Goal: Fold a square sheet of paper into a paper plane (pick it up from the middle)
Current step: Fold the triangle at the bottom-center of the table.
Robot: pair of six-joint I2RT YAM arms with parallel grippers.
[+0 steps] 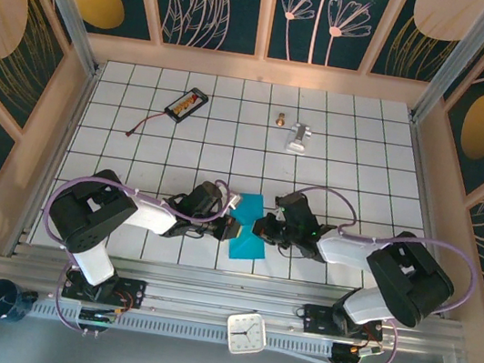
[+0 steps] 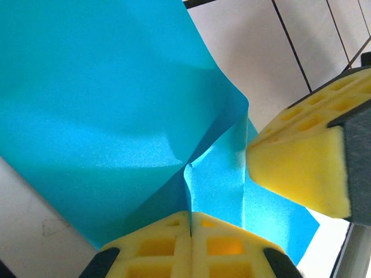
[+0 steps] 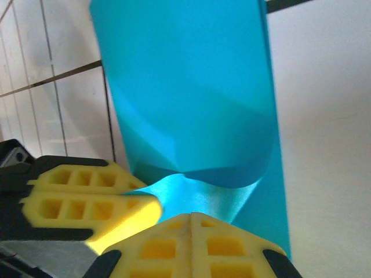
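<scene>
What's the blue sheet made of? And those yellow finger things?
The blue sheet looks like thin paper, faintly shiny: it creases and curls. The yellow fingers look like matte foam or rubber, with square hollows; hard to tell which.

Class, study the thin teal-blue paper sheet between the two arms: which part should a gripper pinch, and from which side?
Probably the buckled ridge near the middle of the thin teal-blue paper sheet, from above. Its outer parts lie against the white tiled table, offering no graspable edge; the ridge stands up. The left gripper is shut on it there.
</scene>
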